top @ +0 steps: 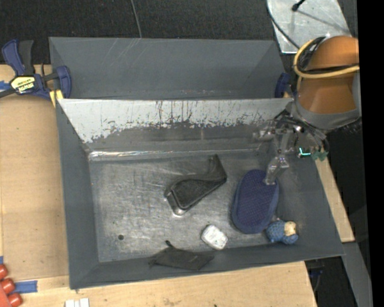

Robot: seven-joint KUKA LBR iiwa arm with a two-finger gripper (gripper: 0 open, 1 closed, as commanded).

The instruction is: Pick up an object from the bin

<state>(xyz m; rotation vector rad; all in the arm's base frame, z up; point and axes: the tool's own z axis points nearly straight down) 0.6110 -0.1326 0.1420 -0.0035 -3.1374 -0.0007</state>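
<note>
Looking down into the grey metal bin, you find the gripper low at the right side of the floor, at the upper tip of a dark blue oval pouch. It appears to touch that tip. Whether the gripper is parted or closed, you cannot tell from this angle. Above it sits the arm's rounded orange cover, over the bin's right rim.

The pouch looks like soft woven cloth, flat and rounded, with its long axis running from the gripper down towards the front wall. Just beside its lower end lies a small blue and tan toy, lumpy in shape, close to the front right corner.

Near the middle of the floor you see a dark grey moulded handle, bent at its upper right end, with a pale shiny edge at its lower left. Below it lies a small white rounded lump, apart from the pouch. A flat black scrap rests on the sloping front wall. The back wall shows scraped, streaked bare metal.
</note>
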